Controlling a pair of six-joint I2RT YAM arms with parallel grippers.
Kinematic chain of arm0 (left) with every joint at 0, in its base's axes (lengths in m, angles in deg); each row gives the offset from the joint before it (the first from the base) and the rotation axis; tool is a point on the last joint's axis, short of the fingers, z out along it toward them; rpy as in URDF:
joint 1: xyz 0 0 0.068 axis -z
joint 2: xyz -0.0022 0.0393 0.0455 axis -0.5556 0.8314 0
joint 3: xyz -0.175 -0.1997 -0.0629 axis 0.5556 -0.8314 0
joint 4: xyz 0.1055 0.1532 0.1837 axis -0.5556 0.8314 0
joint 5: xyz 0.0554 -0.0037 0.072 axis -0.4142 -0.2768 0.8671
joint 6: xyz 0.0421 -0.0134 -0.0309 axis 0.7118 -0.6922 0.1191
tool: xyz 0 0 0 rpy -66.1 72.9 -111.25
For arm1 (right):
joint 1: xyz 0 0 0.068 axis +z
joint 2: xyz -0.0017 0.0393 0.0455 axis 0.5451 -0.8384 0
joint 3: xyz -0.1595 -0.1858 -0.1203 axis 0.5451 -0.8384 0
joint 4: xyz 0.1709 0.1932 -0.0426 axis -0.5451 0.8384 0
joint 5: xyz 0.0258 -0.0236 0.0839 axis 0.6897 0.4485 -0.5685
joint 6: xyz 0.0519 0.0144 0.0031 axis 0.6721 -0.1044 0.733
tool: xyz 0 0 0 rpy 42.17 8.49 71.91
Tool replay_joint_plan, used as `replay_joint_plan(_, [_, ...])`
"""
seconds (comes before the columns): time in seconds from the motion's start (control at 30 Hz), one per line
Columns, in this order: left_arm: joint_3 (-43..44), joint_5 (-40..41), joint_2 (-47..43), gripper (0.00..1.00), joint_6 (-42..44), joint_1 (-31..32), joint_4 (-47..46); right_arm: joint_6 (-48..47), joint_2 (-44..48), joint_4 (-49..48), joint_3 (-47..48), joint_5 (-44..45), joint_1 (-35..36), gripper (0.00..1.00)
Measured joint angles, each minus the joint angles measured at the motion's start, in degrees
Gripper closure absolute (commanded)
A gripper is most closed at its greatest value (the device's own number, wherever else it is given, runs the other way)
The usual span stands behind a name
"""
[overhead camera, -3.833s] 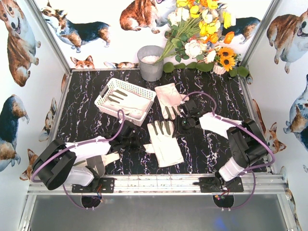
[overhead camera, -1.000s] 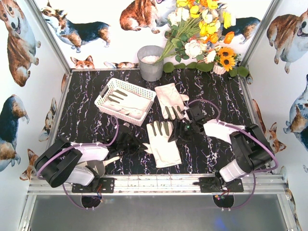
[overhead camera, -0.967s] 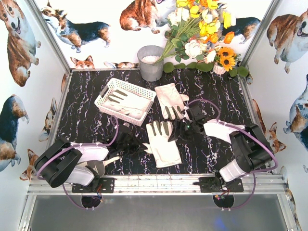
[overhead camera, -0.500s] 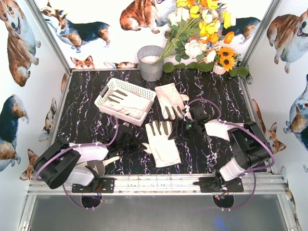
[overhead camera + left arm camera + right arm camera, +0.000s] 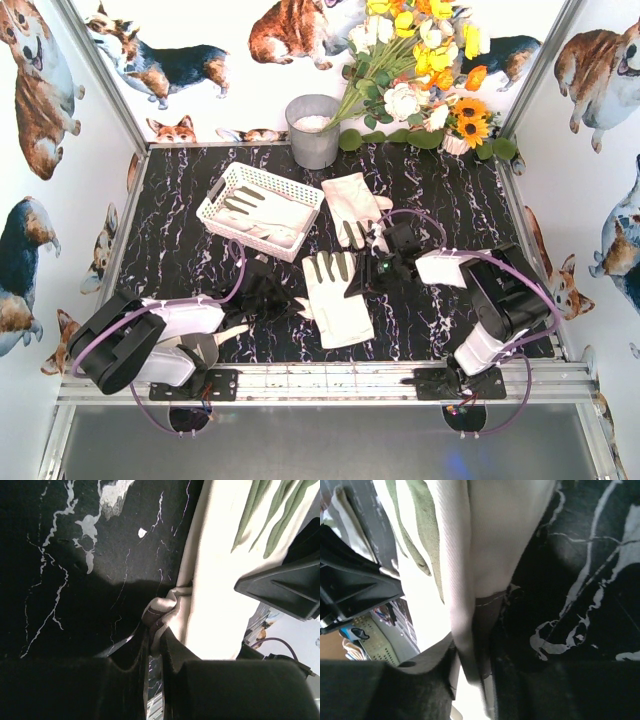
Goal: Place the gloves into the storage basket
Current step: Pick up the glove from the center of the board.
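Observation:
A cream glove [image 5: 335, 298] with grey finger patches lies in the middle of the table. My left gripper [image 5: 296, 308] is shut on its left edge, pinching a fold of fabric [image 5: 162, 611]. My right gripper [image 5: 357, 287] is shut on the glove's right edge [image 5: 465, 630]. A second glove [image 5: 352, 207] lies further back, right of the white slotted storage basket [image 5: 222, 189]. Another glove [image 5: 262, 213] lies inside the basket.
A grey metal bucket [image 5: 313, 130] stands behind the basket. A bunch of artificial flowers [image 5: 420, 80] fills the back right corner. Walls close in the table on three sides.
My right gripper has slid left onto the middle glove's right edge and closed on it. My left gripper has stayed on the glove's left edge.

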Motion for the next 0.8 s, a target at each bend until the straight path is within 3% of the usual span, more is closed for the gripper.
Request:
replay_joint_plan(0.07, [0.0,0.04,-0.15,1.0,0.13,0.02,0.22,0.17,-0.26,-0.26,-0.35,0.55,0.2,0.94])
replay_joint_plan(0.13, [0.07,0.02,-0.28,1.0,0.35,0.02,0.46,0.42,-0.28,-0.22,-0.63,1.07,0.42,1.0])
replay_joint_plan(0.4, [4.13,0.7,-0.74,1.0,5.55,1.6,5.97,0.59,3.1,3.06,-0.72,4.31,1.11,1.0])
replay_joint_plan(0.63, [15.34,6.71,-1.66,1.0,14.27,7.32,14.62,-1.73,15.78,14.95,0.52,13.55,0.92,1.0])
replay_joint_plan(0.8, [19.82,11.63,-4.37,1.0,16.06,8.17,18.69,-5.77,21.29,24.3,9.16,18.91,1.33,1.0])
